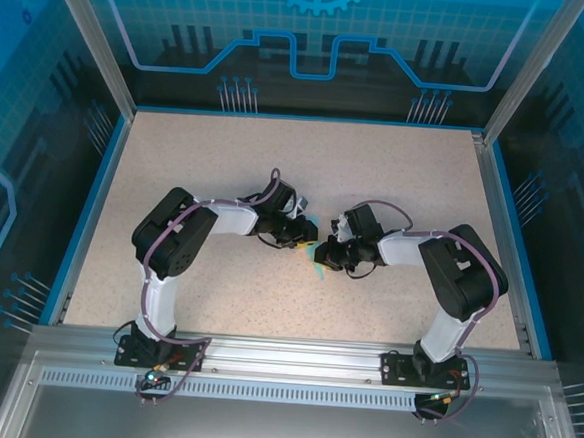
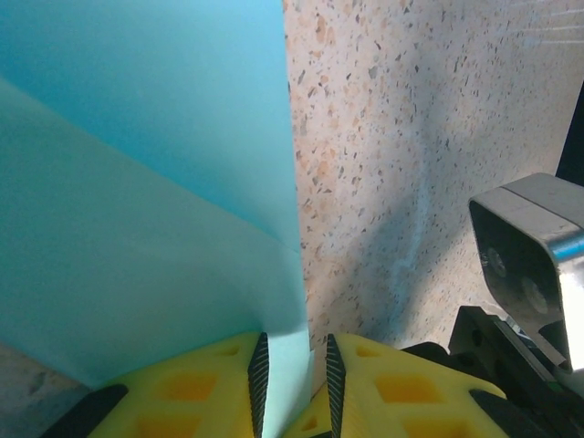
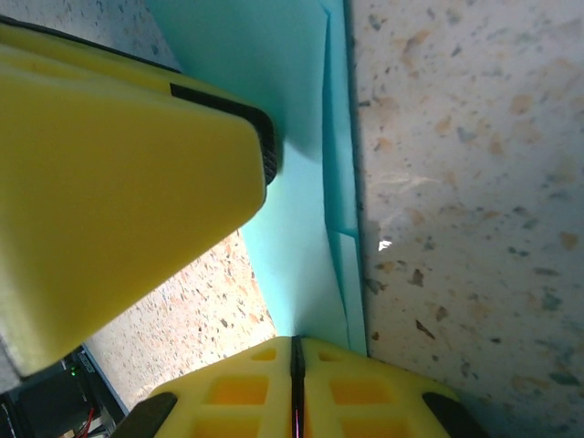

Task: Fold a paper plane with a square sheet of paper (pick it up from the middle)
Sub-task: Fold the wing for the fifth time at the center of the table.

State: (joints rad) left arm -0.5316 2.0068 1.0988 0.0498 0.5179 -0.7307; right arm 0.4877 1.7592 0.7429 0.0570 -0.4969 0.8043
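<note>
Currently pinches square sheet of paper (image 3: pixel 297 109) in closed right gripper (image 3: pixel 297 345) along its up-frame fold; straddles lower edge with slightly parted left gripper (image 2: pixel 294 356).

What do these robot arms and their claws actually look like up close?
The left arm and right arm have chunky black joints joined by white links, with a greyish-purple cable looped along each. The left claw and right claw each have two blocky yellow fingers with hollowed pockets, faced with black ribbed pads.
</note>
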